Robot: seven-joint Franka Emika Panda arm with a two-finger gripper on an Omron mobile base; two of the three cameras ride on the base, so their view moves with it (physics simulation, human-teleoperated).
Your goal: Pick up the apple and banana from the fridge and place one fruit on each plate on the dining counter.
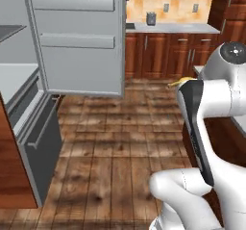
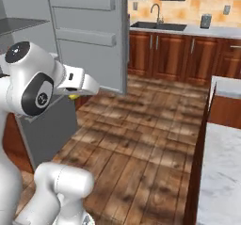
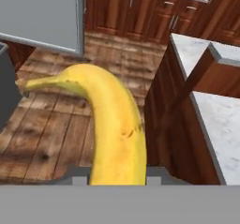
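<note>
The banana [image 3: 115, 129] sits clamped in the hand [image 3: 117, 180]; stem pointing outward.

Brown plank floor [image 1: 115, 142], reddish wood cabinets [image 2: 188, 59], sink [image 2: 157, 26] under tiled backsplash [image 2: 183, 7].

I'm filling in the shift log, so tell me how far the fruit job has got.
Done: the banana is out of the fridge, whose door stands open. In hand: the gripper is shut on it above the wooden floor. Left: placing it on a plate on the dining counter; apple unaccounted for.
</note>
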